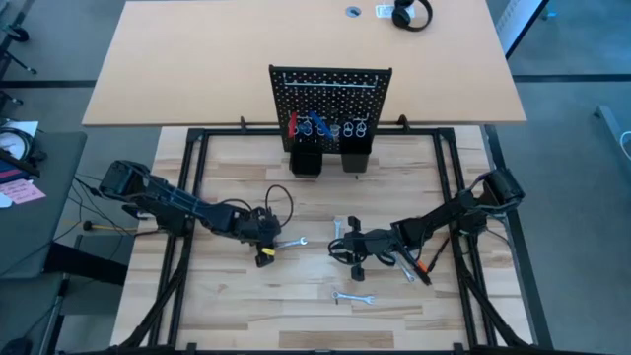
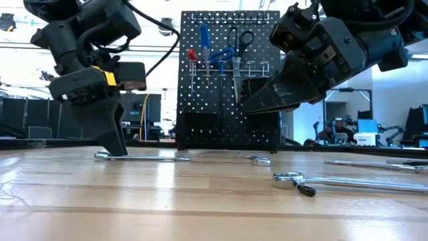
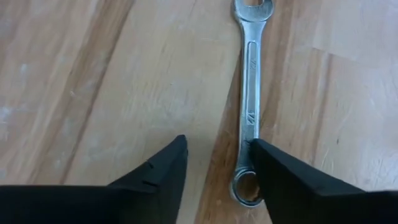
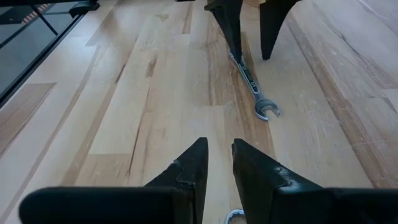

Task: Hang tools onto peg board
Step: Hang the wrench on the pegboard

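Left pincer (image 3: 214, 171) spread wide over the wooden tabletop (image 3: 112, 93), one finger touching the silver wrench (image 3: 250, 93) lying flat.

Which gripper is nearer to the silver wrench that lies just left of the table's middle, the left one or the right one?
Left. The left gripper stands right over the silver wrench, jaws open at its ring end. The right gripper hangs apart, farther right.

I see headphones (image 1: 411, 14) on the far tan desk (image 1: 197, 59), a small white tag (image 1: 384, 11) just beside them. Pink note (image 1: 24, 193) and coiled black cable sit on the side stand. Monitors (image 2: 369, 126) show behind.
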Controlling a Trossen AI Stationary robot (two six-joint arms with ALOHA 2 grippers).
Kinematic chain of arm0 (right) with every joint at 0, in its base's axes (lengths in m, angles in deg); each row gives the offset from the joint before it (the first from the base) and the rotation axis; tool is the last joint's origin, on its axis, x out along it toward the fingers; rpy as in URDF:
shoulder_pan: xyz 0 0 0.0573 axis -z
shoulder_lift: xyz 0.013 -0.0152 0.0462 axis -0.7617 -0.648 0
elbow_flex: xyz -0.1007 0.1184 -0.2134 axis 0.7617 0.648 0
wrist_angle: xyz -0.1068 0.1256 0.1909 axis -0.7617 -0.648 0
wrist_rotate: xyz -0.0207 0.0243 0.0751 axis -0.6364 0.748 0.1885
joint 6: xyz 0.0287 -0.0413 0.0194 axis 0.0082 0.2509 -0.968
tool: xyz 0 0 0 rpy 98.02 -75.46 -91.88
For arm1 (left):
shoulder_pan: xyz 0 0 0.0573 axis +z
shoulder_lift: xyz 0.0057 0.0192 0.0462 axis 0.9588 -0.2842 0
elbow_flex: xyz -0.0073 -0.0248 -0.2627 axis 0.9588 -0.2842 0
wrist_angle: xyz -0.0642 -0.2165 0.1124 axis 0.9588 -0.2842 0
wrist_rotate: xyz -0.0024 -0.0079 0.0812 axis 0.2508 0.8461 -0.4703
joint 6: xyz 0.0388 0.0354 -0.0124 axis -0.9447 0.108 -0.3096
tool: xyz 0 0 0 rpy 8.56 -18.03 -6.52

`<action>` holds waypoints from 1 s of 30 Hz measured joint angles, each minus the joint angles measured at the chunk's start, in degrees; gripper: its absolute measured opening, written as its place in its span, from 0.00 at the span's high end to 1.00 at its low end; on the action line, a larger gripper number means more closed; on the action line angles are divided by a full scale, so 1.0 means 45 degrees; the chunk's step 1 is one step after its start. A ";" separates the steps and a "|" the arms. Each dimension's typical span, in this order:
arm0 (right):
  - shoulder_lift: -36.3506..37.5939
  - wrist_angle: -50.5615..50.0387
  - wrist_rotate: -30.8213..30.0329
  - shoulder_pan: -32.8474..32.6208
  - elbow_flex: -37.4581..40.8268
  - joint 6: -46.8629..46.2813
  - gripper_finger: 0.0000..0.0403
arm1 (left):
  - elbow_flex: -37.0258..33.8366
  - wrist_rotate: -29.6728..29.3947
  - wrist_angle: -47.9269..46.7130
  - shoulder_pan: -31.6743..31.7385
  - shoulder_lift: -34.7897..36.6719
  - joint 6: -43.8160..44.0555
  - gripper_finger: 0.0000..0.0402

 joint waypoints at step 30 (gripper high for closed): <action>0.0005 -0.0217 0.0010 0.0002 -0.0005 -0.0010 0.78 | 0.1005 -0.0223 -0.1626 -0.0894 -0.1749 0.0939 0.53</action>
